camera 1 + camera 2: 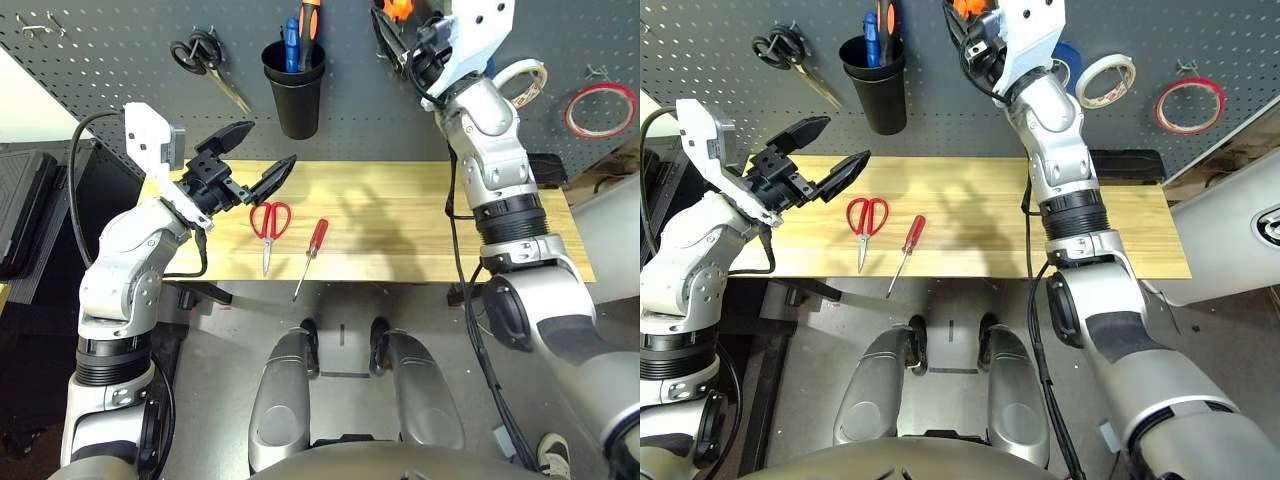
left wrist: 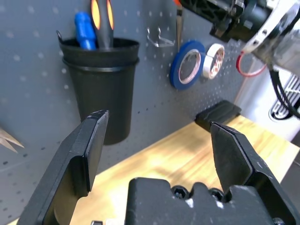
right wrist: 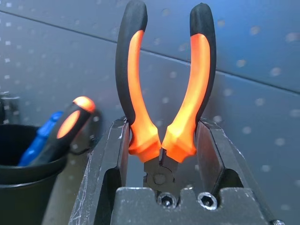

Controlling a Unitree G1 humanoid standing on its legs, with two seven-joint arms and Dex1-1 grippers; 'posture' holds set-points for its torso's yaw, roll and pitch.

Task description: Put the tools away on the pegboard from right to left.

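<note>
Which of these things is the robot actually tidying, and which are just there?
Part of the job:
pliers, in the right claw
red tape ring, on the pegboard
red-handled scissors
screwdriver

Just there:
black-handled scissors
black cup
blue tape roll
white tape roll

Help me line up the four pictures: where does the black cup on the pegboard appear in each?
Left eye view: black cup, top centre, left of the right tool.
Right eye view: upper left.
Left wrist view: left half, behind the open left tool.
Right wrist view: lower left corner.
Shared landmark: the orange-and-black handle standing in it.
</note>
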